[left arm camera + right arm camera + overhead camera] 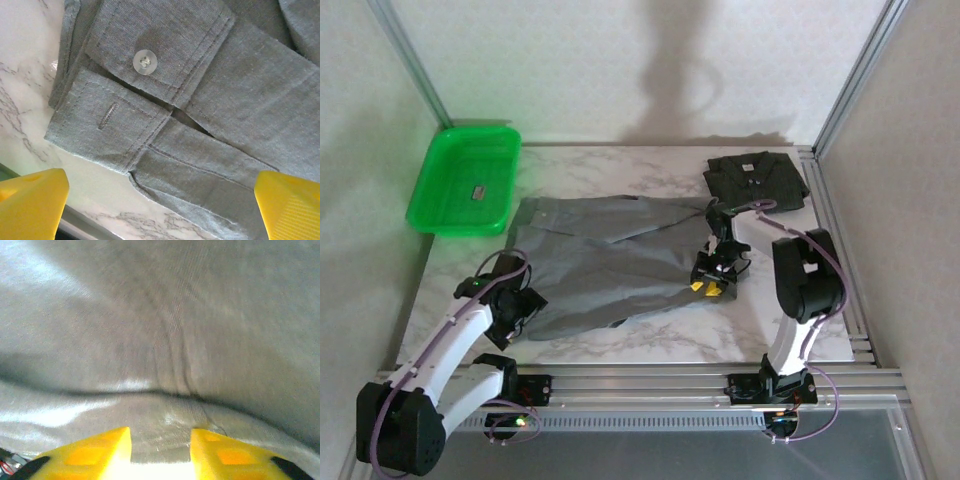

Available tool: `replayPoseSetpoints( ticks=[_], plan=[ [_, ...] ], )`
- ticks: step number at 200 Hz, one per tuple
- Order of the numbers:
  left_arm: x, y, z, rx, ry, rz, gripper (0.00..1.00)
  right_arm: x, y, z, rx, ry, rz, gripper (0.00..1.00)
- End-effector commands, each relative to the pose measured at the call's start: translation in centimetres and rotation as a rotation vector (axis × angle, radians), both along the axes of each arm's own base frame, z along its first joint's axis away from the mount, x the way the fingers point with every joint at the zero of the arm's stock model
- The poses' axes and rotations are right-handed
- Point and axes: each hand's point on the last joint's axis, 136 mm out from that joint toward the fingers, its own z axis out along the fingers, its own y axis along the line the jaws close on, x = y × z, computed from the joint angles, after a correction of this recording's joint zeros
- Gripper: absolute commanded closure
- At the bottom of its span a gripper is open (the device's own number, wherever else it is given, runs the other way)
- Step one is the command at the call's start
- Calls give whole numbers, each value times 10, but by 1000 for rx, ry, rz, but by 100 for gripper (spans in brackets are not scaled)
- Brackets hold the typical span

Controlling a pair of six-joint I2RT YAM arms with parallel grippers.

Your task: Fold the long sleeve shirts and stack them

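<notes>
From above, the plain medium-grey cloth button-up shirt [610,260] lies spread over the middle of the white marble-patterned table [650,345], creased on a diagonal and only partly folded. The darker charcoal cloth shirt [755,178] sits as a neat folded square at one o'clock, and a bright green plastic tray [426,200] at ten o'clock. The left gripper [525,305] hovers at the grey shirt's seven o'clock corner, the right gripper [710,285] at its three o'clock edge. Folding the grey shirt looks like the step in hand, with stacking not yet done.

The left wrist camera looks down on a sleeve cuff [115,115] with its pale button [145,61] and buttonhole. The yellow fingers [35,202] are spread wide and released, clamping nothing. The next move probably calls for closing on that cuff to bring the sleeve inward.

The right wrist camera shows soft, blurred grey cloth rising in a ridge, its hem lying between the parted fingers. They are not pinching it, but I cannot tell whether they are letting go
</notes>
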Motion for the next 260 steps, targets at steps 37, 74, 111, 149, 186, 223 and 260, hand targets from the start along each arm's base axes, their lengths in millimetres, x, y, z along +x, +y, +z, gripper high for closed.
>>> replayPoseSetpoints(
  ticks=[37,74,111,149,186,223,260],
  plan=[
    [-4,5,-25,29,26,40,9,-53,-40,37,-104,49,-31,56],
    [6,7,-35,46,-3,56,15,-66,-50,25,-96,84,-122,56],
    [26,4,-40,31,-80,69,37,-64,-51,11,-90,79,-152,56],
    [22,4,-40,16,-121,92,66,-50,-62,8,-115,26,-203,50],
    [19,0,-41,-24,-147,113,80,-32,-60,3,-54,-8,-252,50],
    [35,-3,-29,-31,-190,107,95,-24,-57,-8,-36,-11,-248,52],
    [42,-1,-18,-12,-201,86,100,-21,-63,-20,-68,-10,-267,56]
  ],
)
